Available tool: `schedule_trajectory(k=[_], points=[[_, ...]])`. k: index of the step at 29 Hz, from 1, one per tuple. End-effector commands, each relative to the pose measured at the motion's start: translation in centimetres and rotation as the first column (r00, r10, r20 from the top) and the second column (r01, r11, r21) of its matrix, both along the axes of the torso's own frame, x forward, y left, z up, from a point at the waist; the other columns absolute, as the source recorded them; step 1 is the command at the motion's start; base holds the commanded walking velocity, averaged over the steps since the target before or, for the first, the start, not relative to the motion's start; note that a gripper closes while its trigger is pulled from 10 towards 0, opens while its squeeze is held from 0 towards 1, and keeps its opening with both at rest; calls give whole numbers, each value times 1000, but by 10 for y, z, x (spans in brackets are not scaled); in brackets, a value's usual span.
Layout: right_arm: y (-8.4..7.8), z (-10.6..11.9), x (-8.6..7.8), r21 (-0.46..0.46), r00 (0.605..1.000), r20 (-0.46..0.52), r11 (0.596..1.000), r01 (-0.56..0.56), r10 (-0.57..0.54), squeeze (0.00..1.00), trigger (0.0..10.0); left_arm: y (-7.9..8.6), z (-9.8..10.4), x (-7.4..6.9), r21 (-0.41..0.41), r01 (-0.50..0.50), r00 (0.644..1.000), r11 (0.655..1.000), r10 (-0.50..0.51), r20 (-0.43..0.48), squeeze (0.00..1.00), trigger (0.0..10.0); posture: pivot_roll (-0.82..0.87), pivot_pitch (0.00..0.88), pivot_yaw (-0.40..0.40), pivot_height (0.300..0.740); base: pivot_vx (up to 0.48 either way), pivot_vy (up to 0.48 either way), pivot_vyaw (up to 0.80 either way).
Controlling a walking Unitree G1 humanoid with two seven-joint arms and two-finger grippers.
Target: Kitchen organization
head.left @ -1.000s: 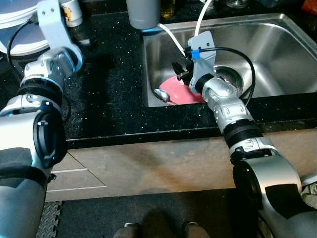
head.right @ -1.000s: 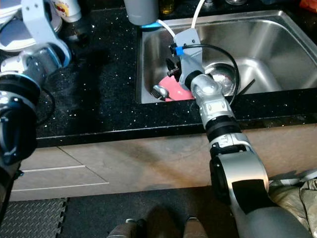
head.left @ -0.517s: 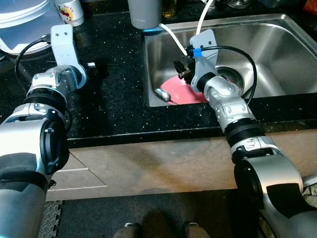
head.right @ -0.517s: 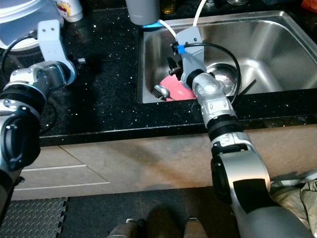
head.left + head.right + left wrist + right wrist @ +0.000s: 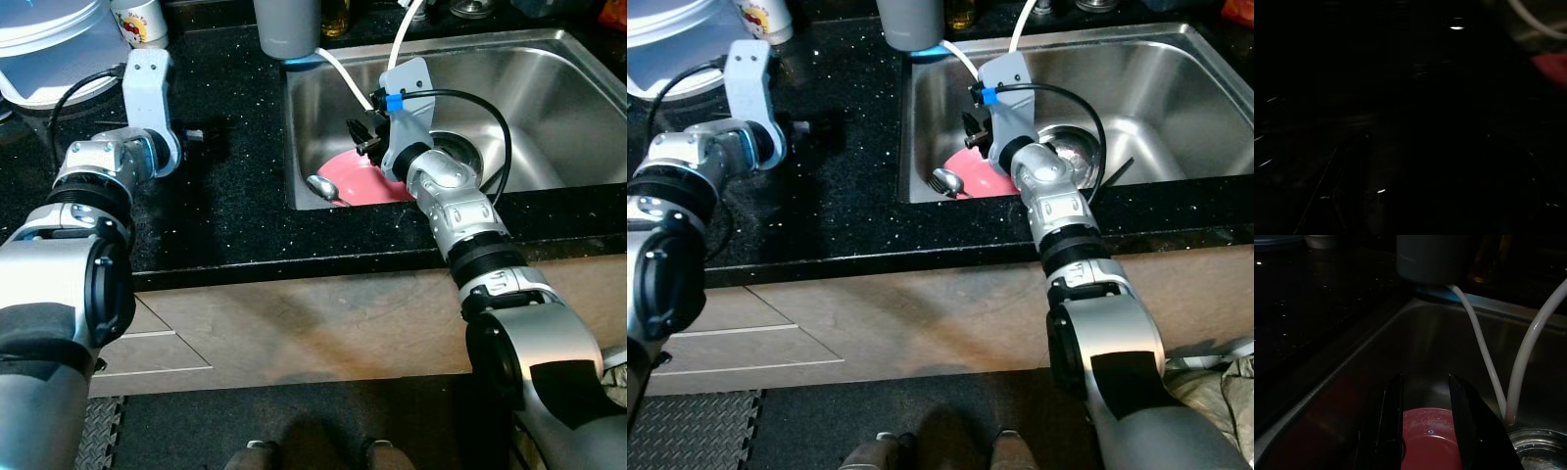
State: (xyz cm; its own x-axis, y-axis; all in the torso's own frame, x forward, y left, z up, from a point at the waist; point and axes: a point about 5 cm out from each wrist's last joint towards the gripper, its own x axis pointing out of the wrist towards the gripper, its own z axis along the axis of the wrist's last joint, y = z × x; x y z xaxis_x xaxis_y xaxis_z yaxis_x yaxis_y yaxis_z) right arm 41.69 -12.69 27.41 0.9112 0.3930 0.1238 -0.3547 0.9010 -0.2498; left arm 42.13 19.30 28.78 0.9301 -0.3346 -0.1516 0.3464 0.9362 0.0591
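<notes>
A pink plate (image 5: pixel 370 182) lies at the near left corner of the steel sink (image 5: pixel 529 88), with a metal spoon (image 5: pixel 319 186) resting at its left edge. My right gripper (image 5: pixel 361 133) is held level at about the height of the sink's edge, over the plate's far rim. In the right wrist view its two black fingers (image 5: pixel 1394 401) stand apart, open, with the pink plate (image 5: pixel 1427 440) showing between them. My left gripper (image 5: pixel 201 135) reaches over the black countertop (image 5: pixel 225 196), left of the sink. The left wrist view is almost black, with a faint red patch (image 5: pixel 1550 68) at one edge.
A grey cup (image 5: pixel 286 24) stands at the sink's back left corner. Two white hoses (image 5: pixel 345 76) drop into the sink near the drain (image 5: pixel 456 147). White lidded containers (image 5: pixel 49 44) and a printed mug (image 5: pixel 142 20) sit at the counter's far left.
My left arm has swung right across the counter, towards the sink. The right gripper has stayed over the plate.
</notes>
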Motion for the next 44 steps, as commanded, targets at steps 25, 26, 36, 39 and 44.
schedule_trajectory(k=[25, 26, 36, 39, 44], points=[[-4, 4, -12, 218, 994, 98, 976, 27, -49, 0, 10000, 31, 18, -8, 57, -334, 864, 941, 282, 418, 0, 10000, 41, 186, 75, 740, 0, 0, 0], [-5, 3, -12, 226, 994, 96, 974, 32, -56, 0, 10000, 36, 16, -9, 26, -355, 857, 935, 314, 408, 0, 10000, 40, 186, 74, 740, 0, 0, 0], [-7, 2, -23, 233, 986, 144, 971, 51, -86, 0, 10000, 43, 16, -40, -113, -305, 804, 946, 319, 502, 0, 10000, 44, 187, 61, 740, 0, 0, 0], [-7, 2, -25, 219, 983, 159, 974, 52, -88, 0, 10000, 43, 10, -42, -81, -317, 817, 945, 315, 483, 0, 10000, 45, 186, 58, 740, 0, 0, 0], [-7, 1, -29, 223, 978, 188, 974, 44, -87, 0, 10000, 51, -10, -52, -29, -396, 818, 918, 367, 444, 0, 10000, 40, 186, 45, 740, 0, 0, 0]])
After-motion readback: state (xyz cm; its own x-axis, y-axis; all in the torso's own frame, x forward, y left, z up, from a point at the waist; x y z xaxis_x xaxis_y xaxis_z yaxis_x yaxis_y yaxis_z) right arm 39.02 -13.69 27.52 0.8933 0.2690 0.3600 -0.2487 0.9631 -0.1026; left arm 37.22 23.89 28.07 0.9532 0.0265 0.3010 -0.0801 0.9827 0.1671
